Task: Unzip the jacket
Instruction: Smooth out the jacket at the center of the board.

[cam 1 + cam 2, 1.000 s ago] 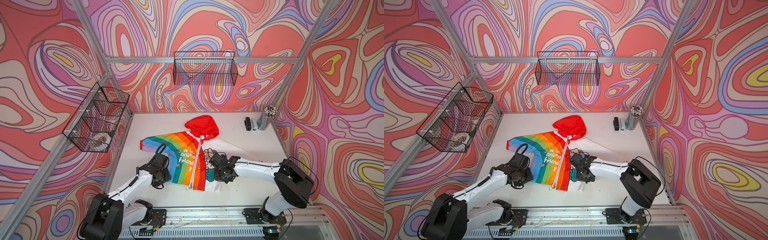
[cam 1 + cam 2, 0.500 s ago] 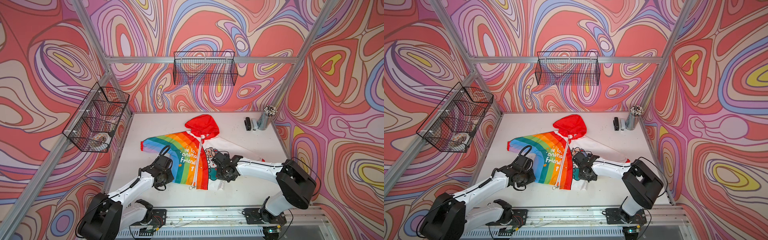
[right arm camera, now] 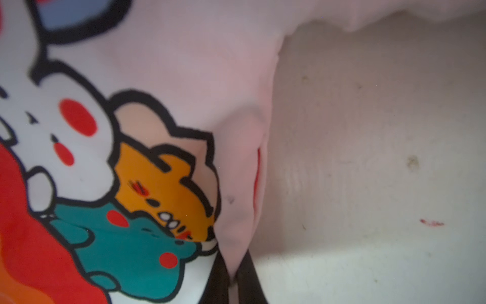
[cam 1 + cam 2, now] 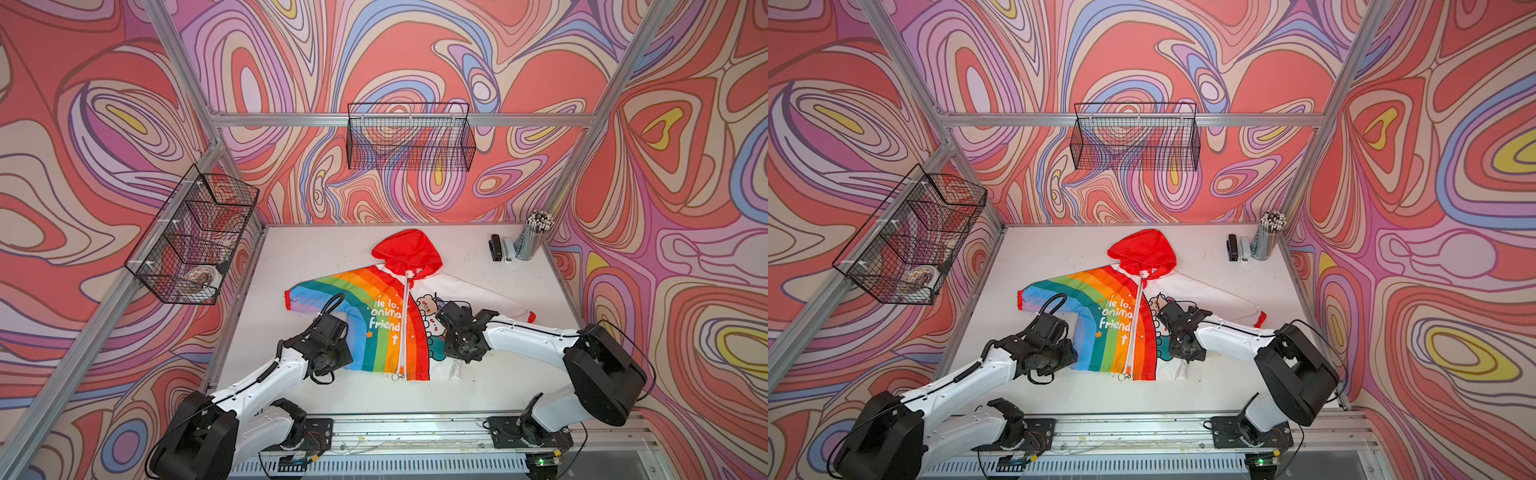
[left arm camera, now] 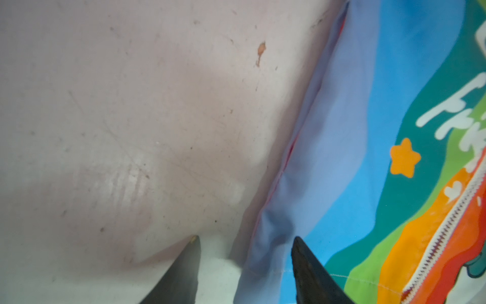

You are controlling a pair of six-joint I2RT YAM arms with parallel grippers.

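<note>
Wire basket [image 4: 191, 237] is hanging on the left wall, above the counter [image 4: 324, 257]. Below it the left arm is reaching in from the front rail, and the left hand [image 5: 246, 242] is hovering low at the jacket's outer rainbow edge. In the left wrist view its fingers [image 5: 307, 268] are standing apart, released: one is sitting over bare counter, the other over the lavender stripe, with the fabric's side seam lying between them and nothing pinched.

The jacket [image 4: 376, 316] is lying flat, front up, in the middle of the counter, its red hood [image 4: 409, 251] pointing toward the back wall and both sleeves spreading outward. The rainbow half with white lettering is lying on the left. The white zipper [image 4: 402, 328] is running down the middle, and its teeth are looking meshed from collar to hem. The white half with cartoon animals is lying to the right of it.

The right hand [image 3: 234, 263] is resting on that white half near the hem. In the right wrist view it is clenching a raised fold of white fabric at the jacket's side edge.

Farther right, in the back corner, a black stapler [image 4: 495, 247] is lying just beside a cup of pencils [image 4: 530, 241].
</note>
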